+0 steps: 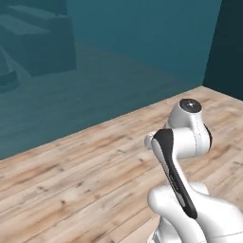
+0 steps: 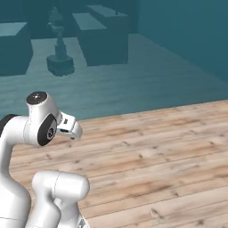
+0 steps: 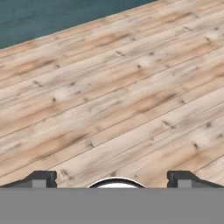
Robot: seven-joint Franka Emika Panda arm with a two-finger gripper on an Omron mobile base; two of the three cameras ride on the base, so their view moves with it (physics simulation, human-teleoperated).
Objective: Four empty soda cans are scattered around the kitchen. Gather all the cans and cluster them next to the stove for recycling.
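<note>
The soda cans and the stove are out of view. In the hand view my gripper point(image 3: 113, 178) is open, its two dark fingertips point(image 3: 41, 177) standing far apart with nothing between them. It looks down at bare wooden floor planks point(image 3: 131, 87). My white arm point(image 1: 182, 142) is folded up close over the base.
Light wooden floor point(image 2: 156, 156) spreads ahead and to both sides. A teal glossy wall point(image 1: 118, 71) bounds it in front, with dim boxy furniture point(image 2: 104, 38) and a pedestal shape point(image 2: 60, 58) mirrored in it. A darker wall corner point(image 1: 225, 47) stands at the right.
</note>
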